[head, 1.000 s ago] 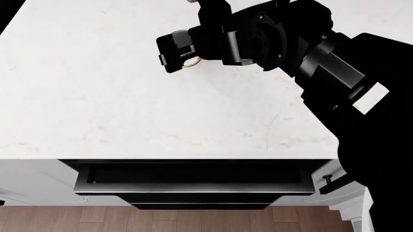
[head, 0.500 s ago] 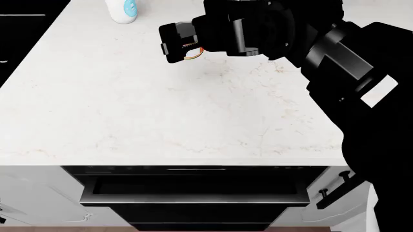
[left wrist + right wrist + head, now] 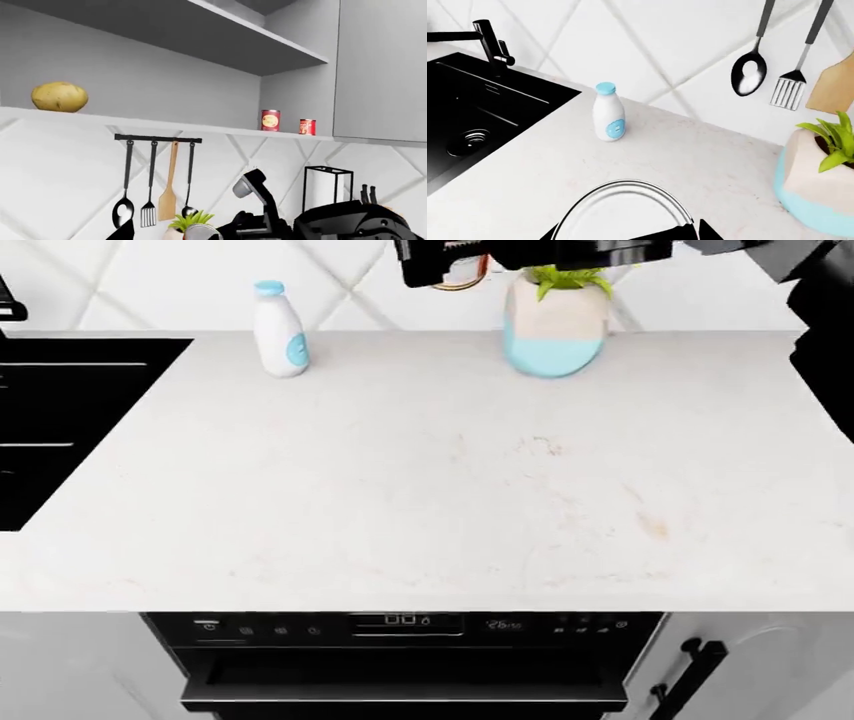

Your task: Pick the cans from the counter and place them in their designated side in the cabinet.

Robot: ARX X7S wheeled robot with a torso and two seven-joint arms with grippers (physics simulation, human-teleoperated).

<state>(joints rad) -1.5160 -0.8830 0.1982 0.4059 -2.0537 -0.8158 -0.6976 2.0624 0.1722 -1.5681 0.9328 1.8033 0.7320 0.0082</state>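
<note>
**Right pincer clamped, can on its way up**

The right pincer (image 3: 625,232) looks closed around a grey-topped can (image 3: 620,184). In the right wrist view we see dark fingers on either side of a rounded metal rim, so we read that as a grip. It hangs high over the counter (image 3: 400,490), near the back wall. The left pincer shows in none of our views, so we can't say how it stands.

No can is left on the worktop in the head view, folks. There's only the white bottle (image 3: 280,330) and the plant pot (image 3: 554,335), well apart along the back edge.

Up on the shelf (image 3: 167,125), the left wrist view shows a taller red tin (image 3: 270,120) and a squat red-and-white tin (image 3: 307,127) side by side, close to the cabinet wall.

We call this the carry step: picking done, placing not yet.

The right arm (image 3: 534,255) is stretched forward and raised, and it runs out of the top of the head view above the plant.

Next, we reckon, the can must be lifted to shelf height, clear of the hanging utensils (image 3: 747,75). It then goes down upright on its matching side without knocking its neighbours.
</note>
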